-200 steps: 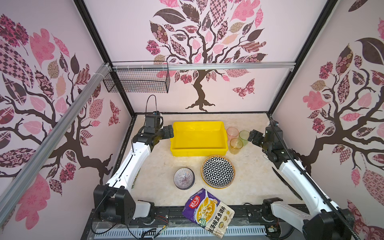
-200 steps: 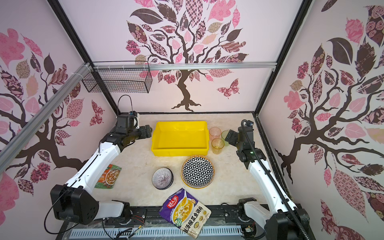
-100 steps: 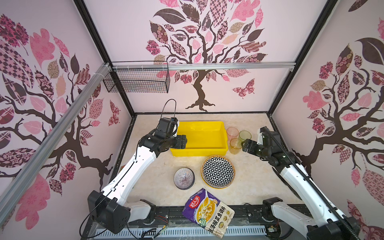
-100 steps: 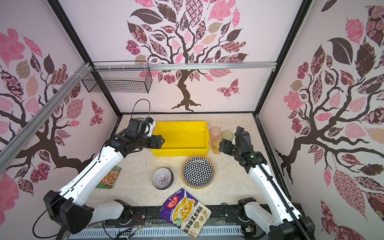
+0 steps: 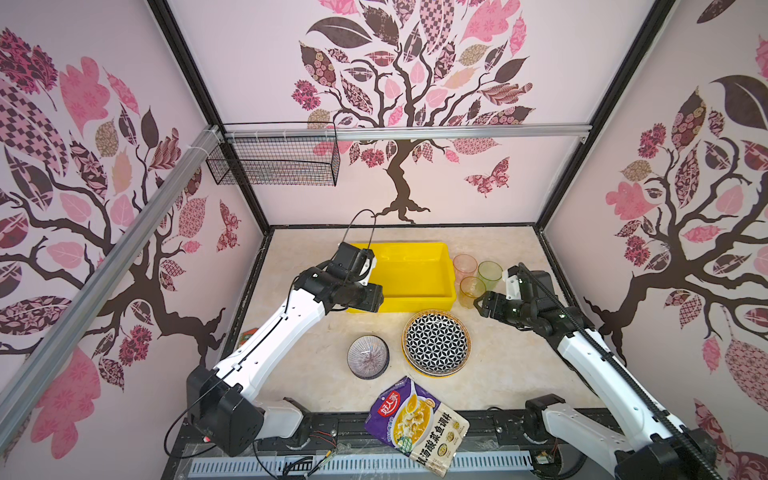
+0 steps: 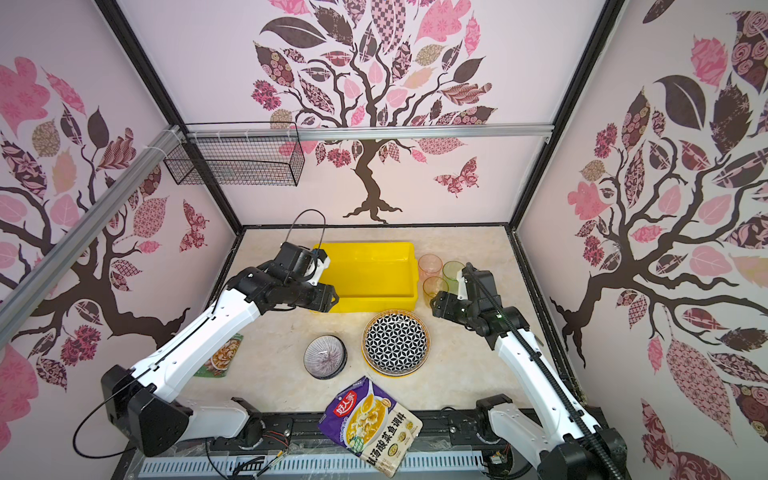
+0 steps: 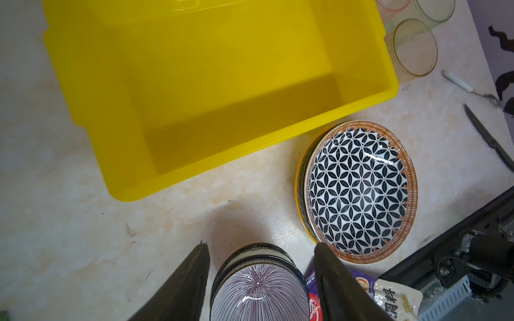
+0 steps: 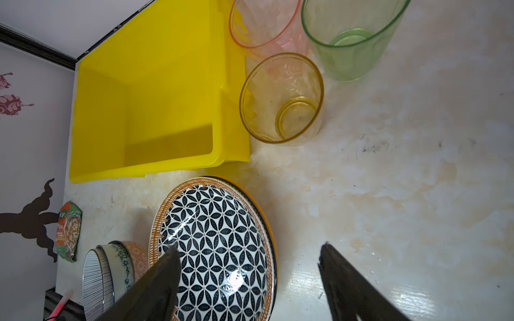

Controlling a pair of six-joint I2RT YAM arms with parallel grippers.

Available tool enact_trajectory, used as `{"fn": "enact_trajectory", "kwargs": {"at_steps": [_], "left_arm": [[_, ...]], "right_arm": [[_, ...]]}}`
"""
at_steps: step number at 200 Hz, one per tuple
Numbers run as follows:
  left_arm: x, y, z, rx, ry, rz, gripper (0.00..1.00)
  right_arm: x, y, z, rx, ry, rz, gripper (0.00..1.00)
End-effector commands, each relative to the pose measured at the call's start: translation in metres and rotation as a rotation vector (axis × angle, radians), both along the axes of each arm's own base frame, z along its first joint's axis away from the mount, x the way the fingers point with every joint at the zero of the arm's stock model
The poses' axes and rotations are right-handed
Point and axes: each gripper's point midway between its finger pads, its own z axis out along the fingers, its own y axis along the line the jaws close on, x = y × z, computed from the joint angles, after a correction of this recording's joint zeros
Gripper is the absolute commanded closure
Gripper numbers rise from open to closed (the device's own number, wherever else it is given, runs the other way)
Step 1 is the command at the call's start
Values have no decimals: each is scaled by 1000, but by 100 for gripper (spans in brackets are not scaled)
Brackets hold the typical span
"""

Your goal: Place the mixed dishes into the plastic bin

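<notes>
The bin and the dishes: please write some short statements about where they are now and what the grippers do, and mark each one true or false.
1. The bin is empty. True.
2. The amber tumbler is inside the bin. False: it stands upright on the table, beside the bin.
3. The plates lie stacked on the table, outside the bin. True.
4. The left gripper holds a bowl. False: its jaws are open and empty; the bowls stand stacked on the table, apart from it.
5. The right gripper is open and holds nothing. True.
</notes>
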Motion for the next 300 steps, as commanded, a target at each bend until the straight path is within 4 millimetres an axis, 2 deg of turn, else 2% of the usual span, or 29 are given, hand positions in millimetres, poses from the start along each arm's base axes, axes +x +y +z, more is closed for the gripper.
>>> {"fn": "enact_trajectory", "kwargs": {"at_steps": [1,35,74,154,247,300], "left_arm": [[-6,-19,7,1,5,-73,40],[-18,-45,-8,34,44,-161,47],[-21,-53,-29,44,103,-197,63],[-28,-70,-69,47,222,-227,64],[-31,-78,-109,85,293,-225,71],[-34,-81,-128,120,326,-224,72]], "right_arm": [[-10,6,-13,13,69,30,21],[-14,8,-23,18,110,38,22],[-22,14,-32,17,154,97,24],[-22,22,-46,47,189,117,29],[-26,25,-55,28,214,147,28],[-26,26,-61,26,223,148,28]]}}
